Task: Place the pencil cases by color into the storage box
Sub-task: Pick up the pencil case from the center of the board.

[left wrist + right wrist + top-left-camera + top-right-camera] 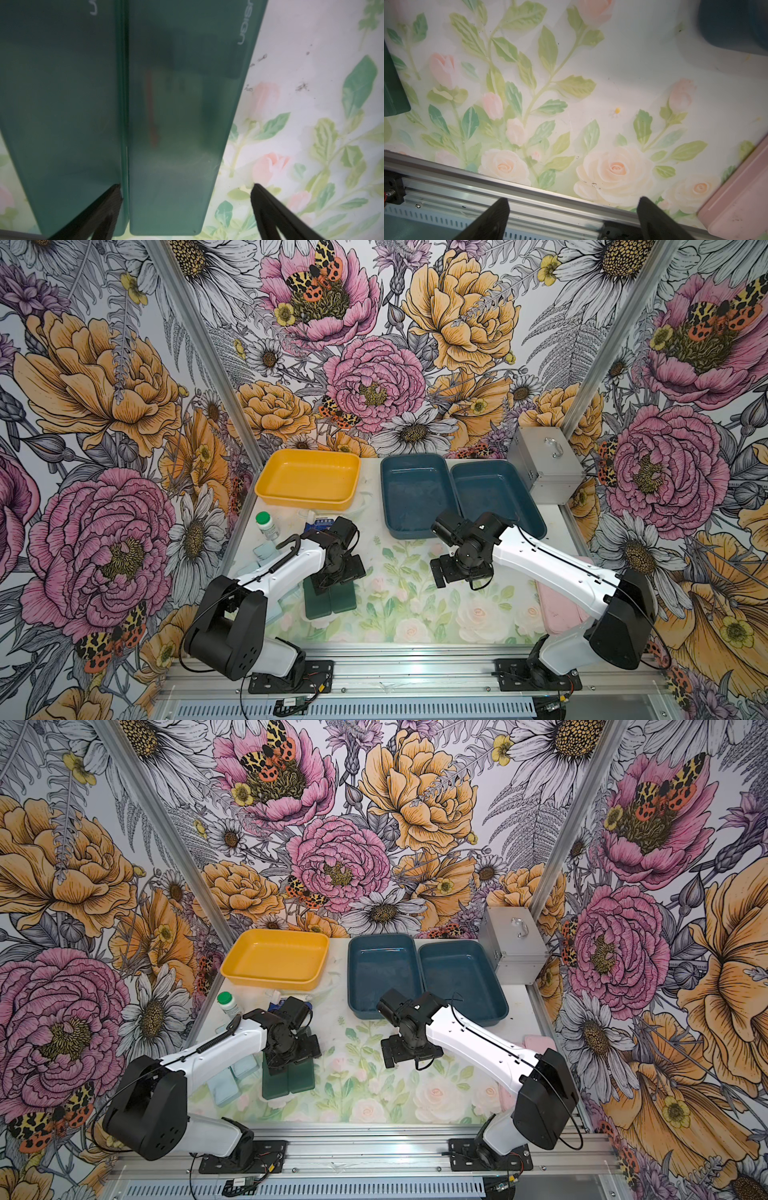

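Observation:
Two dark green pencil cases (318, 603) (176, 124) lie side by side on the flowered mat. My left gripper (187, 192) (336, 572) hangs open just above them, its jaws either side of one case and touching nothing. Pale blue cases (222, 1085) lie partly under the left arm. Pink cases (561, 605) (737, 197) lie under the right arm. My right gripper (574, 205) (457, 572) is open and empty over the mat's front edge. At the back stand a yellow storage box (305, 501) and two dark blue ones (409, 533) (478, 464), all empty.
A silver metal case (544, 470) stands at the back right. A white bottle with a green cap (266, 524) and a small blue printed packet (318, 524) sit in front of the yellow box. An aluminium rail (446, 187) runs along the front.

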### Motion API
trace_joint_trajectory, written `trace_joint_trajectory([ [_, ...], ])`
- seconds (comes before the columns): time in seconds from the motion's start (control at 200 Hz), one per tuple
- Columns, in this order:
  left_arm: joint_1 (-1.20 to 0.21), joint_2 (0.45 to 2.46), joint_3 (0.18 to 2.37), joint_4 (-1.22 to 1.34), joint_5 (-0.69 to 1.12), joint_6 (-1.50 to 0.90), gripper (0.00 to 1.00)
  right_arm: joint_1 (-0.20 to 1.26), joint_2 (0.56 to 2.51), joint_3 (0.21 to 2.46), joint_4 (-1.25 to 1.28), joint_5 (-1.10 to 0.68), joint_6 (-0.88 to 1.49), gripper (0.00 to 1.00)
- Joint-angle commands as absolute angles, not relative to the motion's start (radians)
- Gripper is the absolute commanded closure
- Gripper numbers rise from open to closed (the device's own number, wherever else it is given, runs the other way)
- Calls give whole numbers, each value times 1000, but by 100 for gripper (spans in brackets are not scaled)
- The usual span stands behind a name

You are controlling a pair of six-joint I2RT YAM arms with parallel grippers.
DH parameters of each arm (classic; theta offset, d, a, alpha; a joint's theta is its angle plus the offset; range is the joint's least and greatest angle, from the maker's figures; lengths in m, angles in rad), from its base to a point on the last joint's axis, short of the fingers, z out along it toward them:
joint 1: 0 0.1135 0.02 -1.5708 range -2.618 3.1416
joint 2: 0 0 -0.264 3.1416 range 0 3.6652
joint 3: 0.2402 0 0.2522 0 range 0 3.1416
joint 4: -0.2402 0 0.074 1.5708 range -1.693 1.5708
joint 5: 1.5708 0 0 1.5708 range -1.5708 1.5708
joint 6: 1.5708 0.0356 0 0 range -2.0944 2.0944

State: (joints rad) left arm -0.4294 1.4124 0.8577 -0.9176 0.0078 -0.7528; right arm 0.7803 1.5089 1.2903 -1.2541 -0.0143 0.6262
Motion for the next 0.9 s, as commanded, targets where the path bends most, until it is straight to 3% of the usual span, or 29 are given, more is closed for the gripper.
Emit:
trace_joint_trajectory([
  [0.0,-413,1397,829,-866,12,-723,1,786,1524,1322,-1229,-21,611,1],
  [0.896,-515,1529,868,-838,-21,-731,1,785,1491,1273,-1216,-9,638,1],
])
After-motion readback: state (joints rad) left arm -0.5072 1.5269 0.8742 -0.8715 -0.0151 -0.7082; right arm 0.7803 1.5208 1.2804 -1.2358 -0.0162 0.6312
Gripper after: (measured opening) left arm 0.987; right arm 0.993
